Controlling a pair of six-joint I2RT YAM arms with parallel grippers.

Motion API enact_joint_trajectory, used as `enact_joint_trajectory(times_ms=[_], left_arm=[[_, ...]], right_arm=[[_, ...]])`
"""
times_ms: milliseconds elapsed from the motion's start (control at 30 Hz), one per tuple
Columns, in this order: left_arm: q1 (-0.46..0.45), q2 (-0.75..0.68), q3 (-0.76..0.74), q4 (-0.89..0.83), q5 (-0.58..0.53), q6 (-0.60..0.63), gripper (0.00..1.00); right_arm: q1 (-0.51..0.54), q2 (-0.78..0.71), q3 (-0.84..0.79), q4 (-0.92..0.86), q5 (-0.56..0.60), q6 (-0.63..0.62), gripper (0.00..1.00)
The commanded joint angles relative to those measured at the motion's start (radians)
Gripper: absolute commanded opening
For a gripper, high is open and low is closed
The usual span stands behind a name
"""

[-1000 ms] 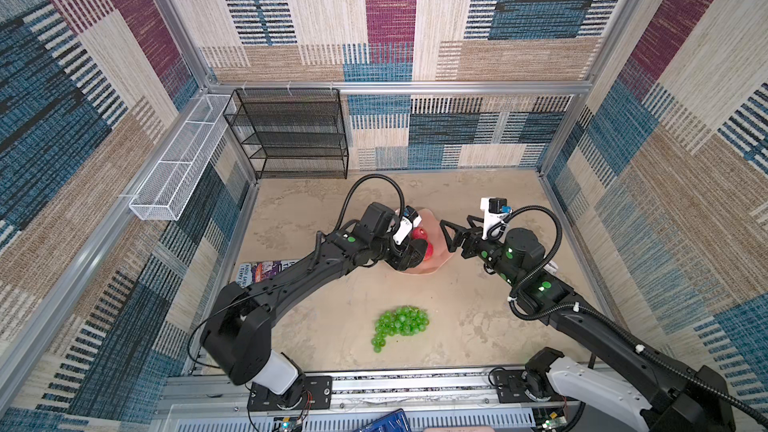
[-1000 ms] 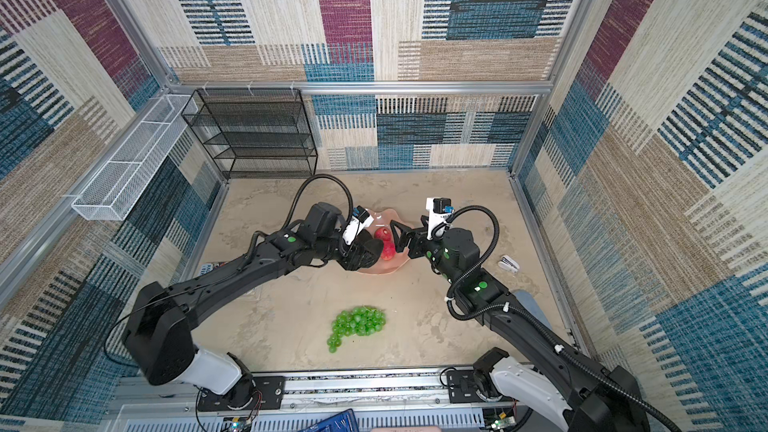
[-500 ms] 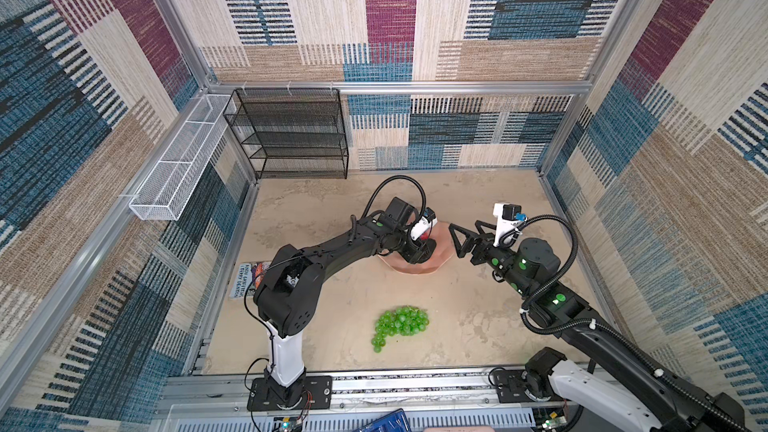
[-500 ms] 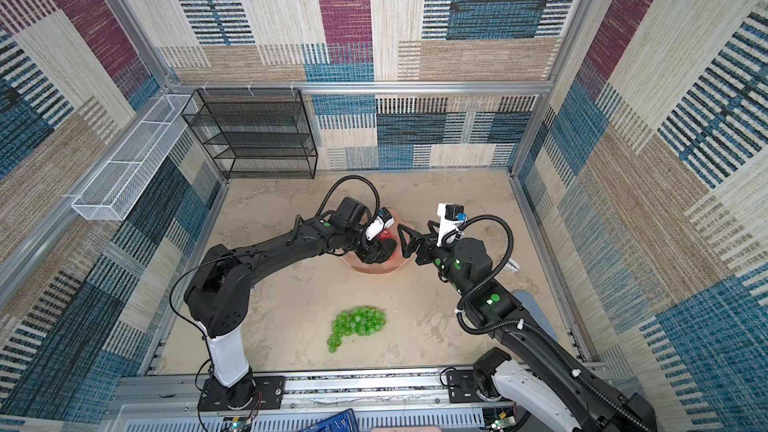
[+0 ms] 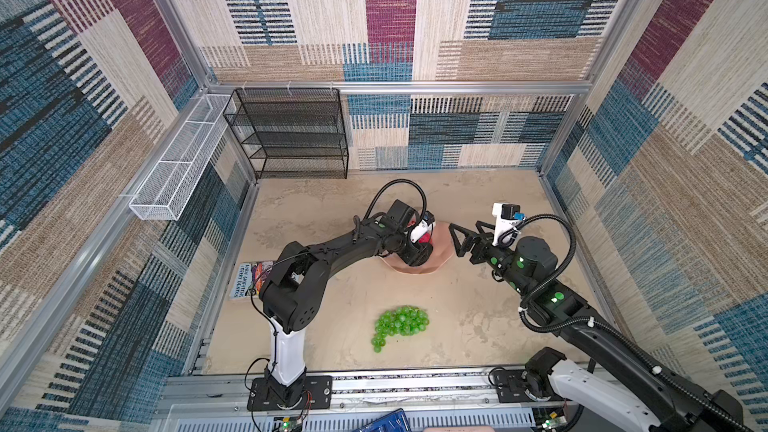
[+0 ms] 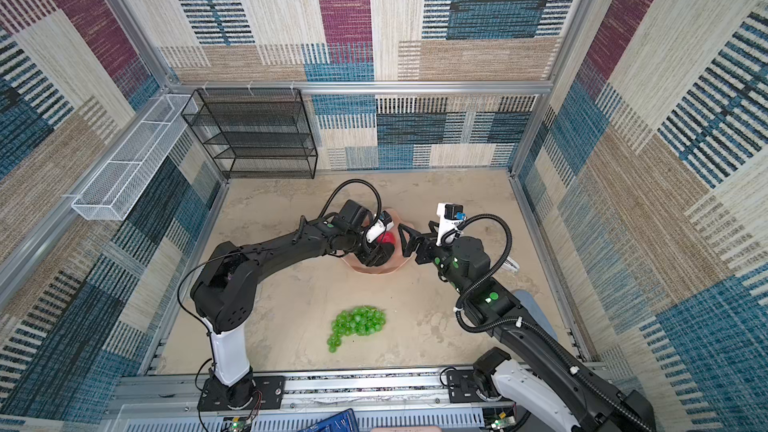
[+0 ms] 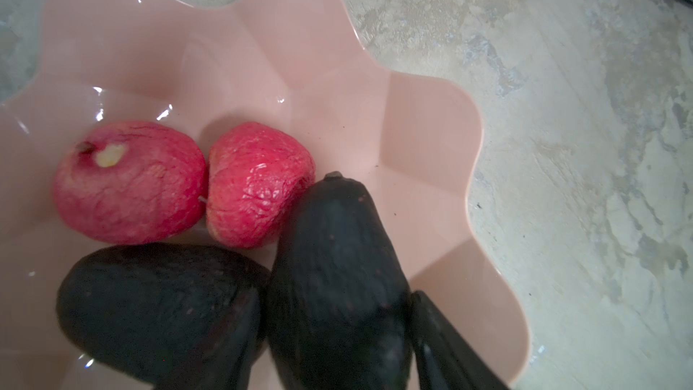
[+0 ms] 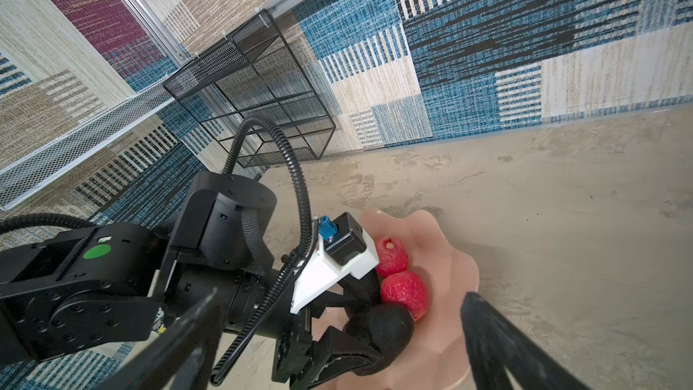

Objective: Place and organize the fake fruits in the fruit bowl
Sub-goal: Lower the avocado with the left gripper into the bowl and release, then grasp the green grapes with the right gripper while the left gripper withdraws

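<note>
Resting near the middle of the table (image 5: 332,326), the pink fruit bowl (image 7: 300,69) holds four fruits. The first apple (image 7: 127,185) and the second apple (image 7: 258,185) lie side by side, touching or nearly so. The first avocado (image 7: 337,275) lies with its narrow end against the second apple. The second avocado (image 7: 161,309) lies alongside it, against its flank and near the first apple. The bunch of green grapes (image 5: 401,322) lies on the bare table outside the bowl, toward the front edge and well apart from it, as both top views show.

The left gripper (image 6: 376,257) reaches down into the bowl with its jaws on either side of the first avocado. In the left wrist view one black finger (image 7: 438,332) runs just beside that avocado; the opposite finger does not show clearly. Whether the jaws press the fruit or stand clear of it cannot be told. The right gripper (image 5: 455,239) hovers just beside the bowl's right rim, its jaws spread wide and empty, pointing toward the bowl.

Farther out, a book (image 5: 253,280) lies flat at the table's left edge, partly hidden by the left arm. A black wire rack (image 5: 291,135) stands against the back wall, and a white mesh basket (image 5: 183,155) hangs on the left wall.
</note>
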Motion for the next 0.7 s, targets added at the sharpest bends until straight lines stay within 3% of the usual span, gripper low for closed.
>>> enact_joint_trajectory(times_ms=[0,100,200,400,567,667], left_arm=[[0.001,-0.054,-0.024,0.064,-0.014,-0.017,0.70],[0.000,-0.111,-0.055,0.112,-0.033,-0.035,0.75],[0.007,-0.183,-0.099,0.171,-0.128,-0.085,0.76],[0.095,-0.412,-0.269,0.308,-0.231,-0.268,0.76],[0.196,-0.622,-0.433,0.325,-0.311,-0.439,0.82],[0.273,-0.752,-0.556,0.354,-0.282,-0.528,0.85]], right_arm=[[0.001,0.000,0.010,-0.011,0.032,-0.035,1.00],[0.001,0.004,0.006,-0.023,0.040,-0.056,1.00],[0.001,0.025,0.006,-0.037,0.014,-0.101,1.00],[0.018,0.130,-0.008,-0.041,-0.223,-0.236,1.00],[0.156,0.220,-0.038,-0.022,-0.159,-0.322,1.00],[0.239,0.262,-0.062,0.008,-0.152,-0.361,1.00]])
